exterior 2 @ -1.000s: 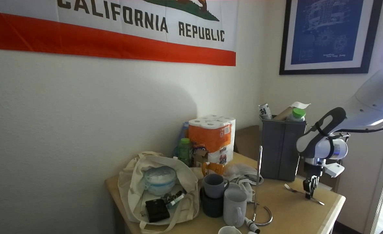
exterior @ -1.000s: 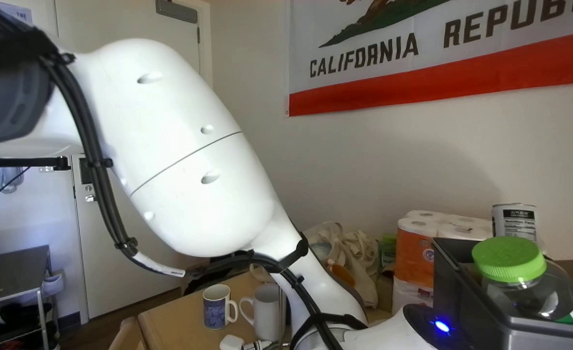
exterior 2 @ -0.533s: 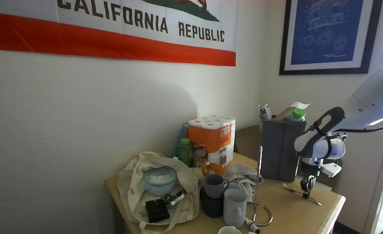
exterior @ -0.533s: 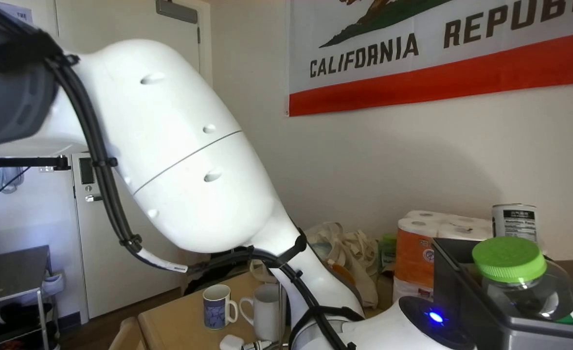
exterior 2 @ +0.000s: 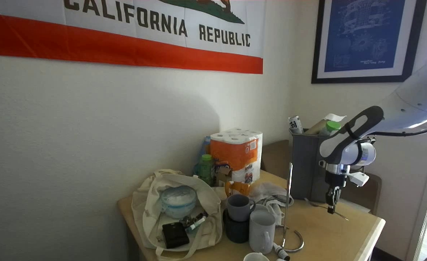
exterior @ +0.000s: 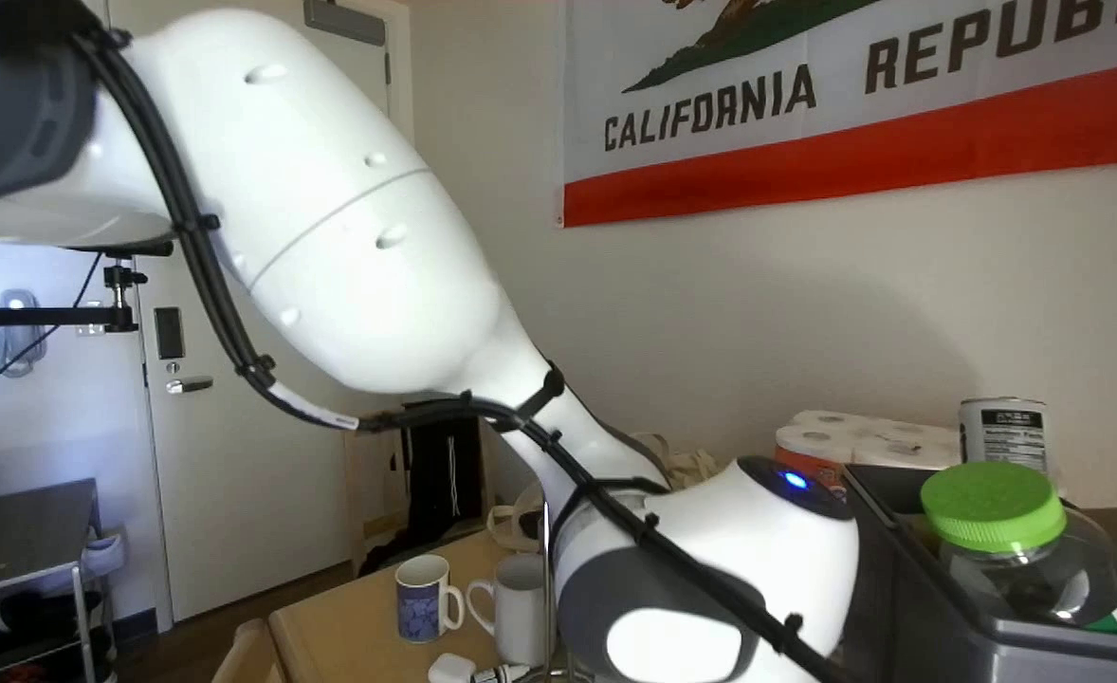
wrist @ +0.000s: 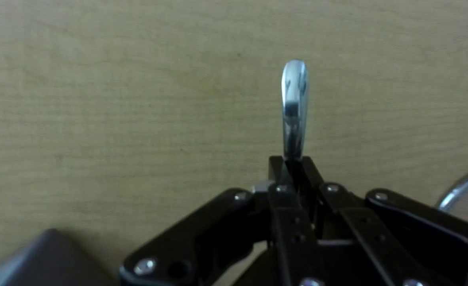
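Observation:
My gripper (exterior 2: 331, 211) is shut on a metal fork (exterior 2: 341, 216), just over the wooden table at the right in an exterior view. The tined end points back toward the bin there, and the handle sticks out toward the table's right edge. From the wrist view, the gripper (wrist: 291, 162) pinches the fork's handle (wrist: 294, 103), whose rounded shiny end juts forward past the fingertips. The tined end is hidden beneath the gripper in that view. Neither gripper nor fork shows in the exterior view filled by the white arm (exterior: 359, 237).
Close behind the gripper stands a dark grey bin (exterior 2: 302, 166) with a green-lidded jar. A thin metal stand (exterior 2: 287, 203) rises left of it, near a tall white mug (exterior 2: 261, 230), stacked dark mugs (exterior 2: 237, 224) and a tote bag (exterior 2: 144, 217). A patterned mug (exterior: 418, 612) sits on the table.
The arm has risen, and my gripper has moved up and left in an exterior view. The fork has travelled with it between the fingers. Other objects stay where they were.

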{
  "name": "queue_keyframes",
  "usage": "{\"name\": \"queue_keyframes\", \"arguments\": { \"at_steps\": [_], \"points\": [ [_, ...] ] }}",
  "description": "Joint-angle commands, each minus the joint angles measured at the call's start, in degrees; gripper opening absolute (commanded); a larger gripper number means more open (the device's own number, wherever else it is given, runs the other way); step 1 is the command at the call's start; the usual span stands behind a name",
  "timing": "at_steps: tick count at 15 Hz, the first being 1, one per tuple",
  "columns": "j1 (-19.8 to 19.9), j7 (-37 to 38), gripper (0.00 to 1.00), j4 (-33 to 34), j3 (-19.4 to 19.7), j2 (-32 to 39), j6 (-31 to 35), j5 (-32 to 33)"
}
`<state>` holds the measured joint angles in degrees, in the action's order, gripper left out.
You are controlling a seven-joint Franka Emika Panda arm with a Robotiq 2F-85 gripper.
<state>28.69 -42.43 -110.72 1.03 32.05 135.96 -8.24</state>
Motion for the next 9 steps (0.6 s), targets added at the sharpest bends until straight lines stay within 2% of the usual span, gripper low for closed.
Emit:
{"name": "queue_keyframes", "arguments": {
  "at_steps": [1,6,9],
  "points": [
    [-4.1,1.3,0.03,-3.5,0.8,-9.0,-5.7,0.7],
    [-10.5,2.4,0.03,-0.8,1.5,-15.8,-10.5,2.9],
    [-14.2,4.8,0.03,1.1,1.6,-18.3,-8.0,5.8]
  ]
}}
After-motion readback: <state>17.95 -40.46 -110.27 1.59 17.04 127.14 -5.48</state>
